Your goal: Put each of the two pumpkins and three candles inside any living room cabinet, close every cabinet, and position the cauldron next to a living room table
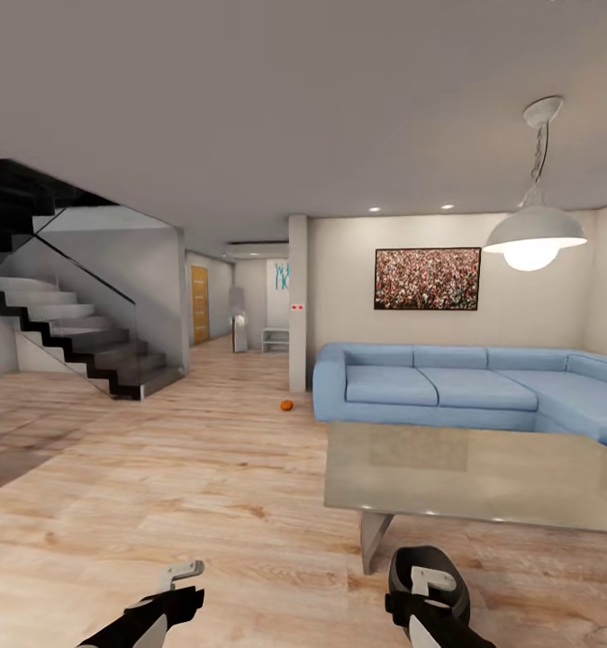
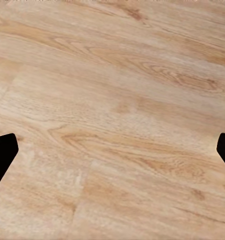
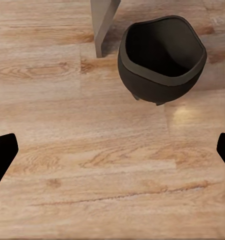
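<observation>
Cauldron [image 3: 161, 59] sits on floor by table [image 1: 484, 477] leg under my R gripper [image 3: 112, 150], both grippers' jaws apart & empty, so I judge next is driving to pumpkin [image 1: 286, 405] nr sofa [image 1: 412, 382]

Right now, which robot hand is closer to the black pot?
Right. The right gripper hangs just above the pot, which stands on the floor by the table leg. The left gripper is off to the side over bare floor.

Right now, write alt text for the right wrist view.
A black cauldron stands empty on the light wood floor, close beside a grey table leg. The right gripper's dark fingertips sit wide apart, holding nothing.
</observation>
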